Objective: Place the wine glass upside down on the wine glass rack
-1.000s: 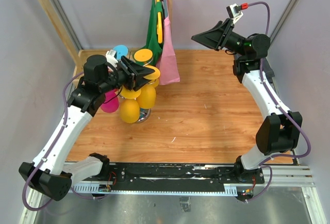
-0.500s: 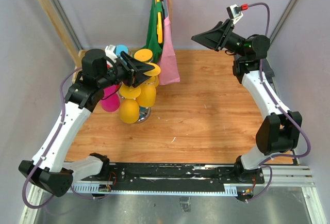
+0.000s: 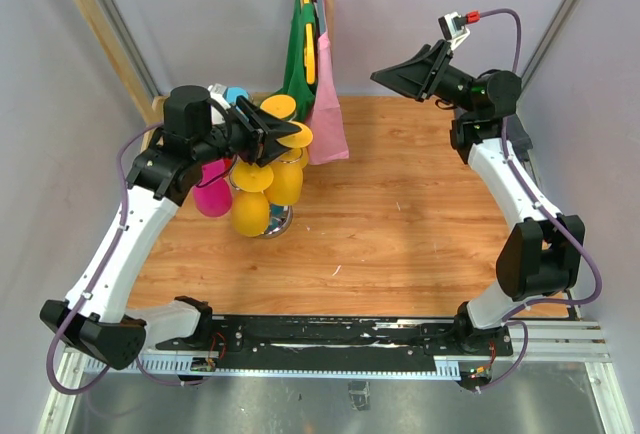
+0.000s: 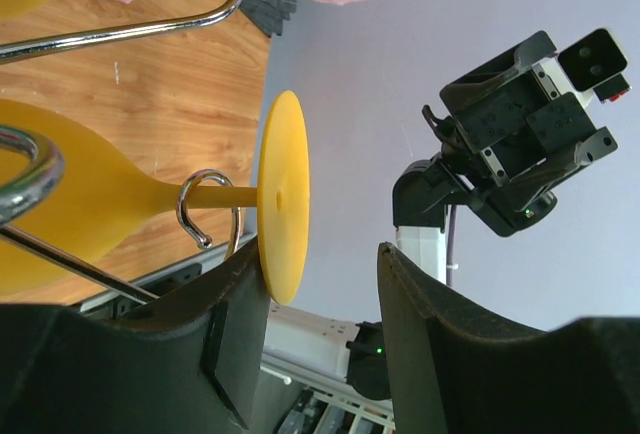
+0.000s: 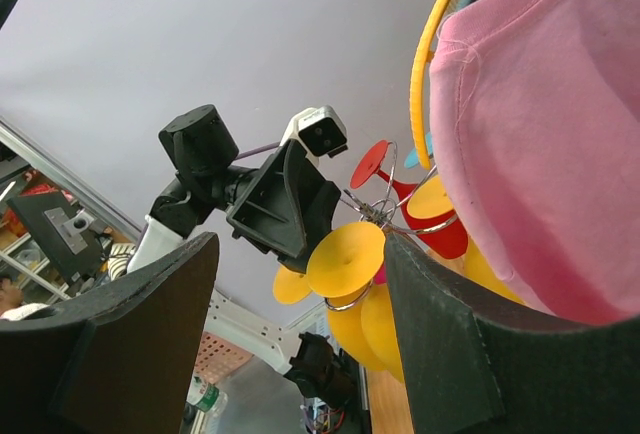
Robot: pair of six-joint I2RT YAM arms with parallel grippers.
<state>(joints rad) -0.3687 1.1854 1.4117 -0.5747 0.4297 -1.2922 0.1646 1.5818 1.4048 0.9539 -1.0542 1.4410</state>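
A yellow wine glass (image 4: 283,194) hangs upside down, its stem resting in a curled hook of the chrome wine glass rack (image 4: 205,209). My left gripper (image 4: 323,254) is open at the glass's round foot. The foot's lower edge lies against the left finger (image 4: 225,339), and the gap to the other finger is empty. From above, the left gripper (image 3: 278,134) is at the top of the rack (image 3: 277,222), beside that foot (image 3: 297,136). My right gripper (image 3: 385,74) is open and empty, raised at the back right. It faces the rack (image 5: 385,209).
More glasses hang on the rack: yellow ones (image 3: 250,212), a pink one (image 3: 212,197) and a blue one (image 3: 235,96). Pink and green clothes (image 3: 325,104) hang from a wooden rail frame (image 3: 100,34) just behind the rack.
The left arm has shifted slightly toward the back, carrying its gripper a little farther along the top of the rack. The right arm has not moved.
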